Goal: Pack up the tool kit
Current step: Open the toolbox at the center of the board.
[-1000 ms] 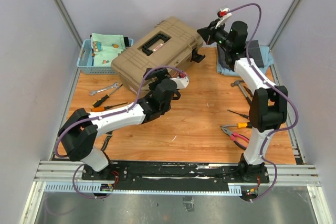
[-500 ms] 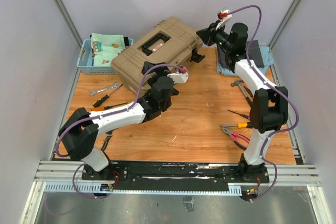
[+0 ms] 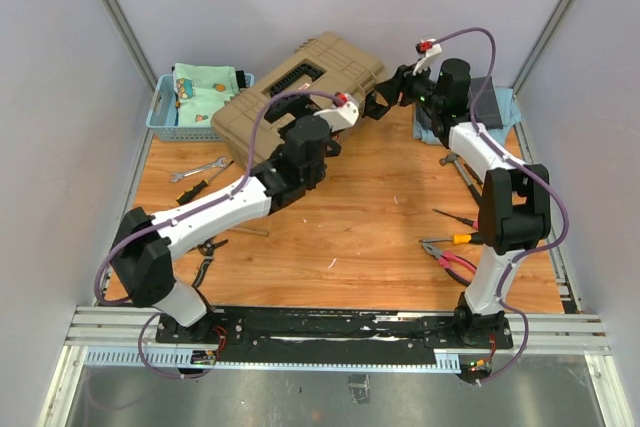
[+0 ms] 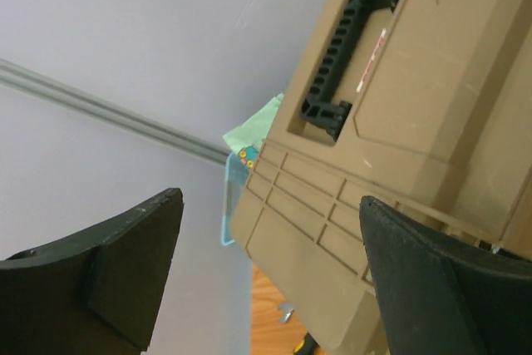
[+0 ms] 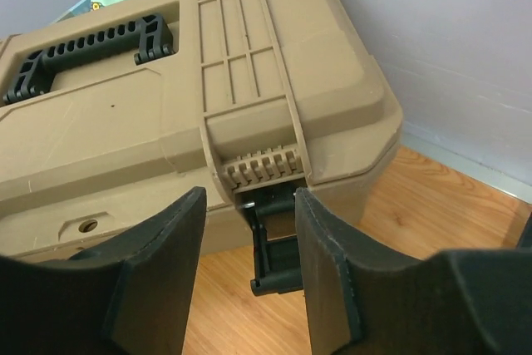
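The tan toolbox (image 3: 320, 72) stands shut at the back of the table, its black lid handle (image 4: 349, 47) on top. My left gripper (image 3: 288, 105) is open and empty over the box's front edge; in the left wrist view (image 4: 266, 288) the lid lies between its spread fingers. My right gripper (image 3: 380, 107) is open at the box's right side. In the right wrist view (image 5: 249, 263) its fingers straddle a black latch (image 5: 278, 247) that hangs down unfastened. A wrench (image 3: 200, 169), screwdrivers (image 3: 197, 192), red pliers (image 3: 450, 259) and a hammer (image 3: 455, 162) lie on the table.
A blue mesh basket (image 3: 165, 117) with patterned cloth stands at the back left against the box. A folded light blue cloth (image 3: 495, 102) lies at the back right. More screwdrivers (image 3: 455, 217) lie by the right arm. Walls close in on three sides.
My left arm has reached forward and up so its gripper is over the box's front edge. My right gripper has dropped down and left to the box's right latch.
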Robot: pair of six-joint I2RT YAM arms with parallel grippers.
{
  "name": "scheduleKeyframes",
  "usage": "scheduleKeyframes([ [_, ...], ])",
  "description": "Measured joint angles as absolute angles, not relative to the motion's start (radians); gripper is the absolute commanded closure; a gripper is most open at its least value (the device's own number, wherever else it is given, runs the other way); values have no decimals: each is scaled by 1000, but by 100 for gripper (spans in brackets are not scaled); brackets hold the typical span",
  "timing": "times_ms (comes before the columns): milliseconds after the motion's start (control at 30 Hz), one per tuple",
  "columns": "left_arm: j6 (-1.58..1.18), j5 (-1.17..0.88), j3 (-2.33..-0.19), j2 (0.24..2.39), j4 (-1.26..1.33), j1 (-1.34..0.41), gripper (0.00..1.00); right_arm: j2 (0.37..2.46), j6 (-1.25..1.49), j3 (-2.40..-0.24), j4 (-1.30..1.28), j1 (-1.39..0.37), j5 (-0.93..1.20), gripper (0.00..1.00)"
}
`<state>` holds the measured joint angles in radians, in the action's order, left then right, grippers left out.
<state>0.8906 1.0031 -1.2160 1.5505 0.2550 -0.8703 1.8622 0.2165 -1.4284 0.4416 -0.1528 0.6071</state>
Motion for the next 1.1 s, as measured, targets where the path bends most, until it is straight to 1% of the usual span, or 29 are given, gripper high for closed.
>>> scheduleKeyframes([
  [133, 696, 931, -1299, 1507, 84, -837, 9, 1882, 189, -1499, 380, -152, 630, 46],
  [300, 505, 838, -1311, 1425, -59, -789, 8, 1915, 134, -1594, 331, -152, 693, 43],
  [500, 263, 652, -1311, 1344, -198, -686, 8, 1955, 18, -1645, 241, -152, 733, 49],
  [633, 138, 530, -1292, 1280, -240, -639, 8, 2000, -48, -1684, 176, -159, 741, 50],
  [833, 38, 410, -1280, 1249, -260, -612, 8, 2048, -126, -1721, 102, -171, 754, 51],
  [1100, -1, 344, -1252, 1250, -279, -607, 8, 2050, -155, -1717, 104, -194, 783, 51],
])
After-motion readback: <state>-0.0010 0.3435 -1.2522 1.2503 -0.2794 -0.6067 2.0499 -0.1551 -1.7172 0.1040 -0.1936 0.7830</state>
